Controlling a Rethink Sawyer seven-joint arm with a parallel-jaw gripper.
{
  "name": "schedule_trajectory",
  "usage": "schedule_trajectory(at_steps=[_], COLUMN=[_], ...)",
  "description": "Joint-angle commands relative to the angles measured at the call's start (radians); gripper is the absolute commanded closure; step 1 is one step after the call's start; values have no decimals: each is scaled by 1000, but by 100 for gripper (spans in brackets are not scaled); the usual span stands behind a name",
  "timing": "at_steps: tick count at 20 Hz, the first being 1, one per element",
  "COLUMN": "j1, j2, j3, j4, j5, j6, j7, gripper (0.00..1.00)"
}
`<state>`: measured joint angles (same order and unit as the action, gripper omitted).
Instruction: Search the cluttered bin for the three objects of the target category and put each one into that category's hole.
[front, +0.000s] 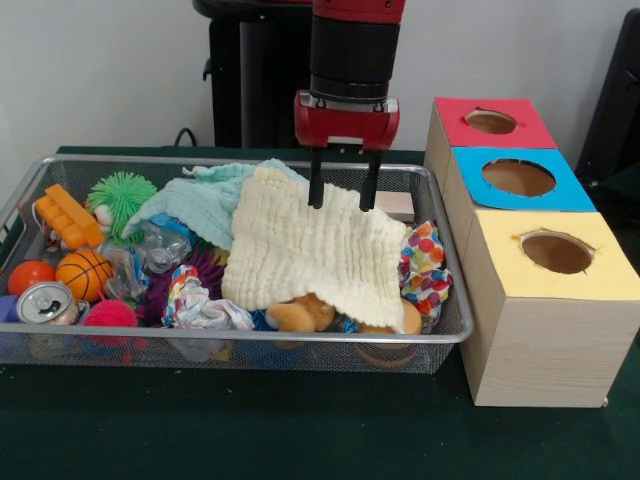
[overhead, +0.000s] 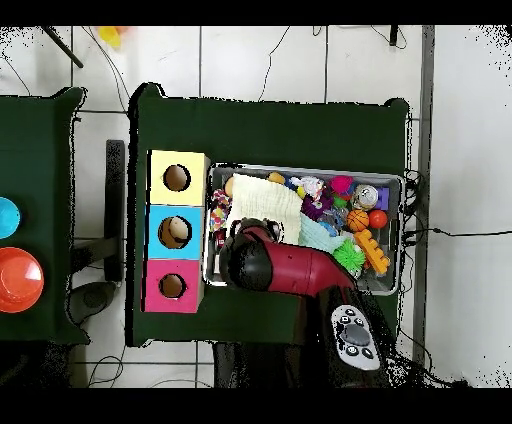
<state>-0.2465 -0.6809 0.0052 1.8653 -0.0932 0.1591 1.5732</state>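
Green table carries wire basket, wooden boxes.

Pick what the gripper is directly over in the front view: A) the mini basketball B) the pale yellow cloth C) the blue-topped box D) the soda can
B: the open gripper hangs with its fingertips just above the pale yellow cloth draped over the clutter in the wire bin.

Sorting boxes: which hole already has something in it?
The blue box: the overhead view shows a pale object inside its hole. The yellow box and red box holes look dark and empty.
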Motion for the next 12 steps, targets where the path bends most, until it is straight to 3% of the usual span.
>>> schedule_trajectory(at_steps=[1,12], j1=[-17,-25], j2=[79,113], j3=[86,103], j4=[-125,-160], j5=[-36,-37], j6=[-95,-104], j7=[102,100], gripper=[0,0])
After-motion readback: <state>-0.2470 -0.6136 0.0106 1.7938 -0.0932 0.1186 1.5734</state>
